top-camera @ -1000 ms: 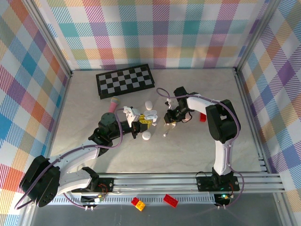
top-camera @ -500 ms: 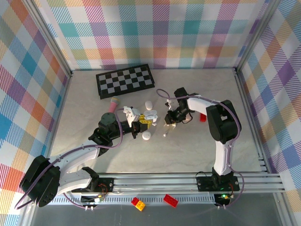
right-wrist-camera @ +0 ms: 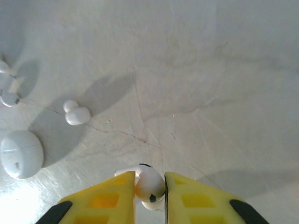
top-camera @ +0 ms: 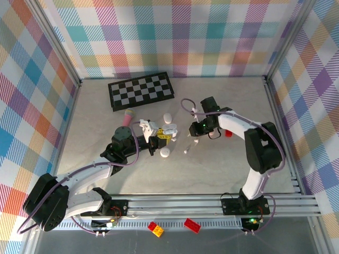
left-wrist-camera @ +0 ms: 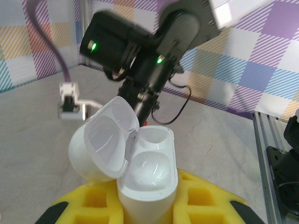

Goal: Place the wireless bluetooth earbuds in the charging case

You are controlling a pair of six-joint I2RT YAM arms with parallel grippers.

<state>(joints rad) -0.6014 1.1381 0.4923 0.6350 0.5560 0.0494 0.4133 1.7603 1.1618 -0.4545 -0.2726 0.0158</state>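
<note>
Between the yellow fingertips (right-wrist-camera: 112, 196) of the right gripper (right-wrist-camera: 149, 189): one small glossy white plastic earbud (right-wrist-camera: 150, 181), pinched from both sides. Jaws are nearly together, only the bud's width between them. A small dark spot is visible on the bud. It looks lifted off the pale grey stone-look tabletop (right-wrist-camera: 210, 70), not resting on it.

Left gripper (left-wrist-camera: 147, 205): yellow pads clamped on the lower body of the white pebble-shaped plastic charging case (left-wrist-camera: 149, 158), held upright. Lid is flipped open, hinged to the left in the left wrist view. Two wells are exposed. Can't tell if the near one is occupied, it reads glossy white either way. The right arm's black wrist housing (left-wrist-camera: 112, 42), green LEDs lit, sits behind and above the open case, not touching it.

Top view: both grippers are near table centre, close but apart.

On the table under the right wrist camera:
- one loose white earbud
- closed white rounded case (right-wrist-camera: 21, 154) near that earbud
- more small white pieces (right-wrist-camera: 7, 91) at the left frame edge, too cropped to identify

Further out: black-and-white chessboard (top-camera: 140, 90) at the far side, pink rounded object (top-camera: 127, 117) near it, small red block (top-camera: 228, 132) just beside the right arm.
</note>
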